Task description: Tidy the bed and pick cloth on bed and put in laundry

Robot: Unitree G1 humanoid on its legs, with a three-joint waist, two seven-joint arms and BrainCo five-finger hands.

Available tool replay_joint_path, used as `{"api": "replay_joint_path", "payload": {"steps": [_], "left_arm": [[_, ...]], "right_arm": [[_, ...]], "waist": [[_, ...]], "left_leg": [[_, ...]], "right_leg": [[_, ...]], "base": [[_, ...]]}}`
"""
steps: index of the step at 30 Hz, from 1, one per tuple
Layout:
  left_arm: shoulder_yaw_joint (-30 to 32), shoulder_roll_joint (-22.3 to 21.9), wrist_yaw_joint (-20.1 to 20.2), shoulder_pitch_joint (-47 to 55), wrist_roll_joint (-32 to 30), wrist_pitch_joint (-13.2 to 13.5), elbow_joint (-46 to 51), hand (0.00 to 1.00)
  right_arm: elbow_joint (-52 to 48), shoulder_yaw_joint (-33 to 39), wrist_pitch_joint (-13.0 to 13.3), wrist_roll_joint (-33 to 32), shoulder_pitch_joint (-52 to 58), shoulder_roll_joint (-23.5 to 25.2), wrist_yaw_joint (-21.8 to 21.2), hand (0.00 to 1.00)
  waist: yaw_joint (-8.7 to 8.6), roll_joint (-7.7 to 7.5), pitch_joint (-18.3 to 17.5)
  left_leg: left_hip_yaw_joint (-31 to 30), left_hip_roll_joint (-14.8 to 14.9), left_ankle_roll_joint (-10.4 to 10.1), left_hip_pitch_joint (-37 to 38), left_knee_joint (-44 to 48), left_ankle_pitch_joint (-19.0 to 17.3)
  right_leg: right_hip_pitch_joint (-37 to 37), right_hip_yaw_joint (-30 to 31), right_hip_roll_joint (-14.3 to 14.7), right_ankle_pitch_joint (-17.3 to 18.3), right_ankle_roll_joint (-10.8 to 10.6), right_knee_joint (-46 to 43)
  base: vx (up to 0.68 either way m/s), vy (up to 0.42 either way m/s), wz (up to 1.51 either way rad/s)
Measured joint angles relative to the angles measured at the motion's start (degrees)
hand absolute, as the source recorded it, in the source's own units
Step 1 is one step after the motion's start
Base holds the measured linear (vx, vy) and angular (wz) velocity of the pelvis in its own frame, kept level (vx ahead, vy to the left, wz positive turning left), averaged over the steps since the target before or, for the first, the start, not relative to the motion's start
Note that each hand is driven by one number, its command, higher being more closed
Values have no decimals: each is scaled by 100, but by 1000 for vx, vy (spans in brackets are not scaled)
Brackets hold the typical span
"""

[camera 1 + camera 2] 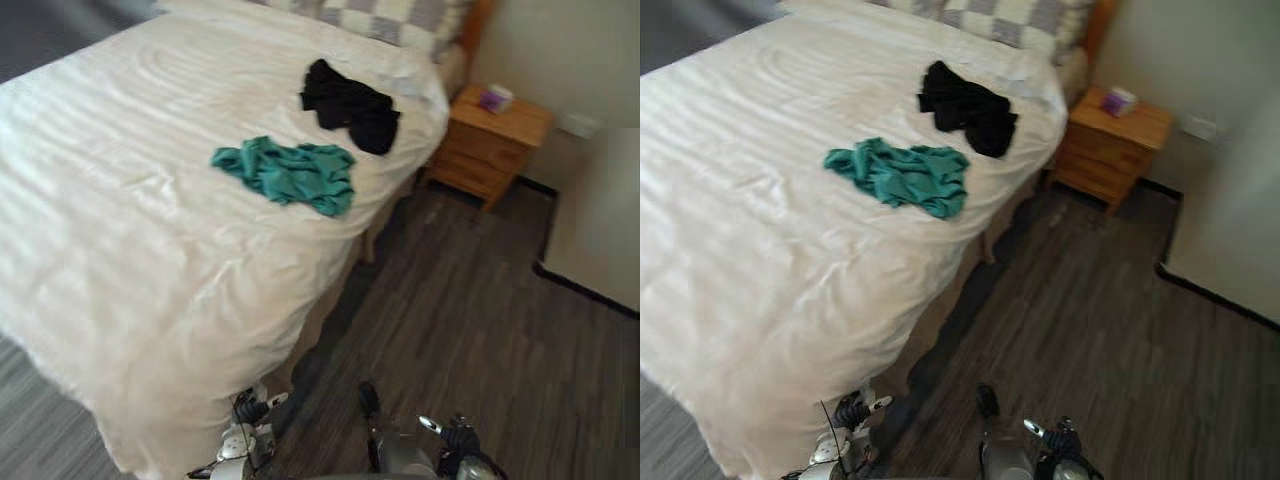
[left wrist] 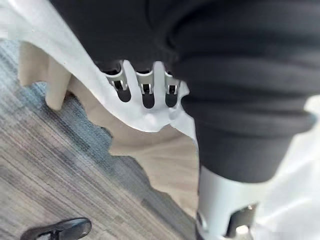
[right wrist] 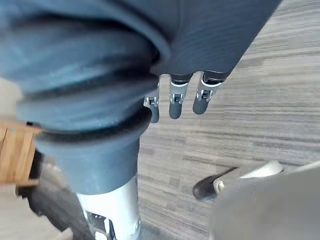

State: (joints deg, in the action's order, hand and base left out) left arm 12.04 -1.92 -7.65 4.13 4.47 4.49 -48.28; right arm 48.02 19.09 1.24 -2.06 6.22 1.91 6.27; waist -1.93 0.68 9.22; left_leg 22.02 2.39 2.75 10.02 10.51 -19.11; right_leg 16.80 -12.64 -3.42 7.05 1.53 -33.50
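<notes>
While the left hand (image 2: 145,89) hangs empty, fingers straight, beside the hem of the white bed cover (image 1: 130,220), the right hand (image 3: 176,94) (equally slack and empty) hangs above the grey wood-grain floor (image 1: 470,330). A crumpled teal cloth (image 1: 290,172) lies on the cover near the bed's right edge, a crumpled black cloth (image 1: 350,105) just beyond it, toward the checked pillow (image 1: 400,18).

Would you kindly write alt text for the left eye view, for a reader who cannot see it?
A teal cloth and a black cloth lie crumpled and apart on a white-covered bed. A checked pillow sits at its head, and a wooden nightstand bearing a small box stands beside it on dark flooring.
</notes>
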Motion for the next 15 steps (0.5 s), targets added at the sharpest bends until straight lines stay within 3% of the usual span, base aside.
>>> {"api": "replay_joint_path", "payload": {"steps": [2,4,5,6,9,11,12,15], "left_arm": [[-1,1,0,-21,8,-45,-228,0],[-1,36,0,-26,21,-84,-463,0],[24,79,-1,-48,26,-103,-585,0],[57,91,2,-66,25,-105,-602,0],[158,55,-5,-85,22,-157,-807,0],[212,58,-17,-81,11,-204,-874,0],[220,288,-21,-120,-58,-267,-1310,0],[220,287,-21,-120,-58,-267,-1310,0]], "right_arm": [[25,5,12,-4,61,22,-13,0],[273,24,7,-4,53,35,-26,0],[415,49,-5,-3,50,50,-29,0],[498,76,-5,-5,39,59,-30,0],[848,204,-25,-5,-99,-15,-35,0],[928,293,-48,-6,-119,-30,-30,0],[1248,469,-163,209,-358,-58,24,0],[1249,470,-164,209,-358,-58,24,0]], "waist": [[-6,-54,-31],[-29,-221,-138],[-8,-340,-232],[12,-311,-254],[87,-157,-332],[119,-89,-371],[129,-189,-288],[128,-189,-288]], "left_leg": [[143,-6,6,-35,67,4],[169,-90,-2,-190,80,77],[164,-147,-34,-292,-29,238],[159,-163,-73,-368,-85,318],[163,-66,-196,-468,-403,685],[167,-25,-216,-462,-482,701],[-353,-157,-235,-325,-661,736],[-355,-158,-235,-325,-661,736]], "right_leg": [[-310,237,-102,423,-167,-438],[-809,467,-165,717,-429,286],[-994,516,-120,738,-407,982],[-1064,557,-88,715,-396,1334],[-1360,838,234,-134,-295,2615],[-1484,997,350,-450,-254,3091],[-1902,987,328,-1101,-325,3948],[-1904,985,327,-1104,-329,3948]], "base": [[-111,4,-60],[-63,-60,-30],[-33,-68,-19],[-49,-101,-31],[-36,-82,-48],[-24,-69,-54],[-18,-30,-22],[0,0,0]]}}
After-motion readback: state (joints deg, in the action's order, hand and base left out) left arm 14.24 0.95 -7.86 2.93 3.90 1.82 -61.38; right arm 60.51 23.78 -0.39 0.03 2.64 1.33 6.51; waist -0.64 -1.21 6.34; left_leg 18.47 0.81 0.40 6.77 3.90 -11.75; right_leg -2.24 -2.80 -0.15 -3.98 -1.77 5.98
